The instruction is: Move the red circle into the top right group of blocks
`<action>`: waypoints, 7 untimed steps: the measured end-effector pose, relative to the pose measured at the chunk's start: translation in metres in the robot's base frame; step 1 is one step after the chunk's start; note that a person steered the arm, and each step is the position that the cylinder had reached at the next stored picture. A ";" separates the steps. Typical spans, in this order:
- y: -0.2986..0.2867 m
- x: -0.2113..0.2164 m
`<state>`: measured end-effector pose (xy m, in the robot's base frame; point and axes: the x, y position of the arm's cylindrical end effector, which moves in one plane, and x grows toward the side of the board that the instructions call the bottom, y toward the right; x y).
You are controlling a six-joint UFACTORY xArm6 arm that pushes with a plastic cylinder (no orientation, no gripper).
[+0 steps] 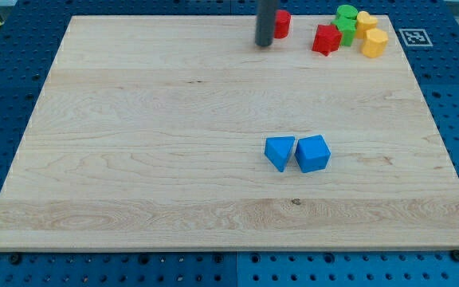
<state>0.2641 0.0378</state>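
Note:
The red circle (pixel 282 23) sits near the view's top edge, partly hidden behind my rod. My tip (pixel 264 45) rests on the board just left of the red circle, touching or almost touching it. The top right group lies to its right: a red star-like block (pixel 325 39), a green block (pixel 346 13) with another green block (pixel 346 31) below it, a yellow block (pixel 366 21) and a yellow hexagon-like block (pixel 374 43).
Two blue blocks sit side by side at the board's centre right: a blue triangle (pixel 279 151) and a blue cube-like block (pixel 312 154). A fiducial marker (pixel 414 37) lies off the wooden board (pixel 134 143) at the view's top right.

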 end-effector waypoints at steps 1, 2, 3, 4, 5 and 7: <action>-0.015 -0.025; -0.006 -0.051; 0.019 -0.051; 0.048 -0.051; 0.075 -0.051; 0.108 -0.049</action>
